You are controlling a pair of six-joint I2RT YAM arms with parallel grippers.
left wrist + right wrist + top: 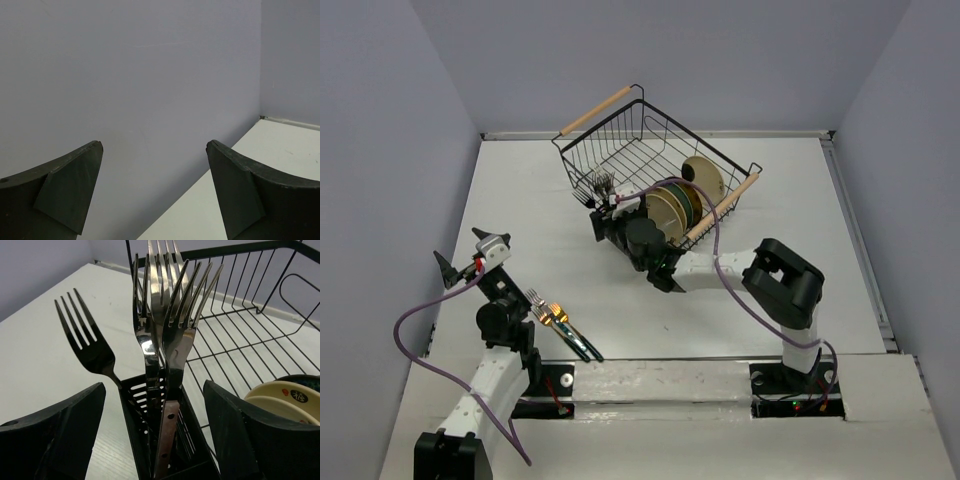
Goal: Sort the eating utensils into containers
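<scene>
**Wide-open right gripper [154, 384], nothing in it**

Up close in the right wrist view, its two black fingers [60, 430] were spread far apart and had hold of nothing. Straight ahead between them stood the small black slotted plastic caddy [136, 399]. It held three shiny metal forks [150, 347] upright, tines up, one with a pinkish handle. A fourth, darker fork [95, 352] leaned out toward the left finger. Beyond the caddy and off past the right finger was the big black wire basket [235, 248], with cream round plates [282, 395] in it.

The left gripper [155, 145] was just as wide open and empty, pointing at the lilac wall [125, 75]. From above, a few loose forks [565, 328] with silver and gold heads and dark handles lay on the white table [770, 200]. They were behind that gripper beside its arm, well apart from the caddy.
</scene>
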